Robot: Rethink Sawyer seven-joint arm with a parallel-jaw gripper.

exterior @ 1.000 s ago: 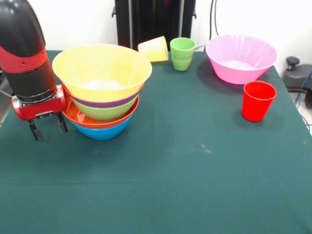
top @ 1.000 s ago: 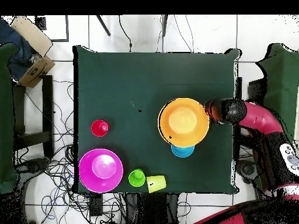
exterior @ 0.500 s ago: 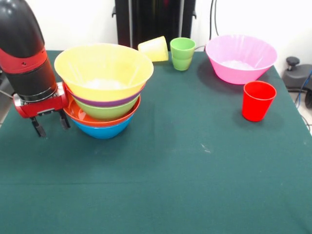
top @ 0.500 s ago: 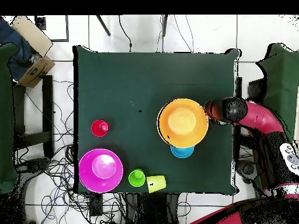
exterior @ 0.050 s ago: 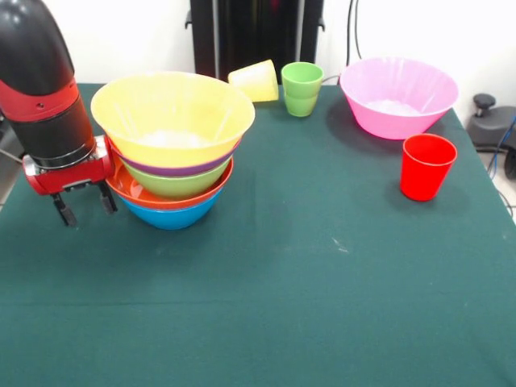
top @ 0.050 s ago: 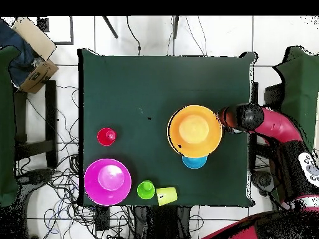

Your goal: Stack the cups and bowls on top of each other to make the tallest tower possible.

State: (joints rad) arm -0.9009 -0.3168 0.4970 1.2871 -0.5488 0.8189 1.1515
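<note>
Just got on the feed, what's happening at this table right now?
The gripper hangs open and empty right beside the tower of nested bowls, yellow-orange on top. The pink bowl, red cup and green cup stand unstacked; the yellow cup lies on its side.

A tower [exterior @ 0.050 s ago: 171,157] of nested bowls is set on the surface [exterior @ 0.050 s ago: 266,306] at the front view's left. The hand [exterior @ 0.050 s ago: 81,210] is held just beside the tower's left side, close above the surface. Behind the tower, at the far edge, a tipped cup [exterior @ 0.050 s ago: 255,81] is laid on its side, with an upright cup [exterior @ 0.050 s ago: 301,89] just to its right. Further right a lone large bowl [exterior @ 0.050 s ago: 397,97] is placed, and another upright cup [exterior @ 0.050 s ago: 426,166] is stood in front of it, apart. In the overhead view a small bowl [top @ 0.050 s ago: 194,162] is seen partly under the tower's edge.
</note>
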